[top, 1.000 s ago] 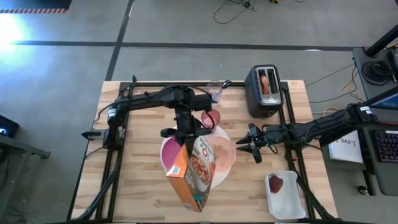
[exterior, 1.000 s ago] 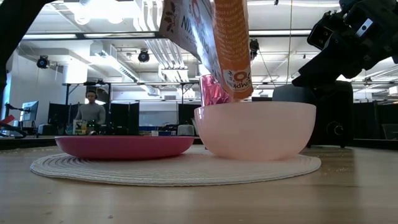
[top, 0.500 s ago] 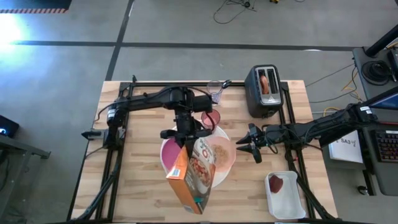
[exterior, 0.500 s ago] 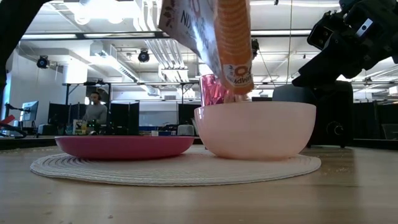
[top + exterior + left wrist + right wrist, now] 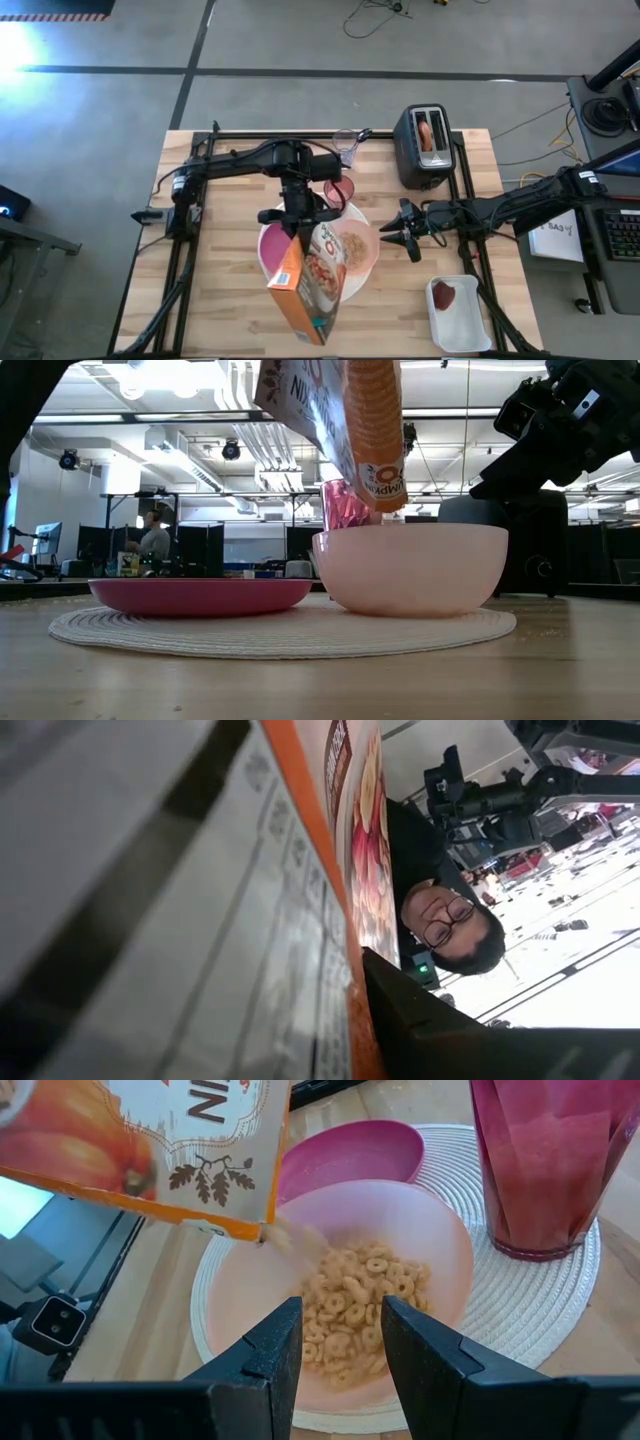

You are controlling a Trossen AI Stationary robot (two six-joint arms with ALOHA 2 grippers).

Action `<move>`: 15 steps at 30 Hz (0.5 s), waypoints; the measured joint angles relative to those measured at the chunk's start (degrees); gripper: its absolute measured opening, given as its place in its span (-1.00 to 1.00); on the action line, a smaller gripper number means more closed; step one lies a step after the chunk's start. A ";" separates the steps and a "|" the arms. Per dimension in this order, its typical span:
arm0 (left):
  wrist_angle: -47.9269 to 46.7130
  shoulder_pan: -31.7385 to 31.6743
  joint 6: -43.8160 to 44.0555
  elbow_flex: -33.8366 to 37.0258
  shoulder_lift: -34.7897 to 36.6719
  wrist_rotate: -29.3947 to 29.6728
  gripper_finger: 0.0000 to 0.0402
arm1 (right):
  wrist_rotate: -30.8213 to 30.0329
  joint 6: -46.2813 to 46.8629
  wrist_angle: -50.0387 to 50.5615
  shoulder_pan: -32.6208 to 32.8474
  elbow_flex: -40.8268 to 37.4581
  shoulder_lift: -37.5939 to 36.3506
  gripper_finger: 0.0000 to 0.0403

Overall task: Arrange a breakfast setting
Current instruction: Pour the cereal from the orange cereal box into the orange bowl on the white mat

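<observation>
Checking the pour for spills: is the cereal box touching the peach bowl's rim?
Apart. The low view shows the cereal box ending above the bowl, with background between its corner and the rim; the right wrist view shows only falling cereal between them.

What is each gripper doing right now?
Left gripper: shut on the orange cardboard cereal box, tipped over the translucent peach bowl.
Right gripper: open, holding nothing, beside that bowl.

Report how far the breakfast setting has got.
Done: the magenta plate, peach bowl and pink tumbler sit on the woven mat.

In hand: the left tool tips the cereal box, and cereal pours into the bowl.

Left: the clear glass and dark-red fruit lie off the mat. The right tool waits open nearby.
</observation>
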State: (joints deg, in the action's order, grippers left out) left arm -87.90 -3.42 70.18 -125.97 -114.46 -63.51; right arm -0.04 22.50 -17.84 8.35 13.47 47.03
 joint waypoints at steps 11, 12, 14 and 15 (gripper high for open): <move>4.04 0.52 3.50 0.11 -0.69 0.83 -1.00 | 0.01 0.00 0.00 0.00 0.00 -0.02 -0.37; 4.48 0.64 3.82 0.11 -0.69 0.80 -1.00 | 0.00 0.00 0.01 0.01 0.00 0.00 -0.37; 5.20 0.93 4.84 0.11 -0.69 0.71 -1.00 | 0.01 0.00 -0.01 0.01 0.00 -0.02 -0.37; 5.71 1.05 5.15 0.11 -0.69 0.73 -1.00 | -0.01 0.00 -0.01 -0.01 0.00 0.00 -0.37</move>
State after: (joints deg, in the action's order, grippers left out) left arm -82.20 -2.37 75.32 -125.86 -115.15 -62.79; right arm -0.05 22.50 -17.85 8.34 13.47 47.03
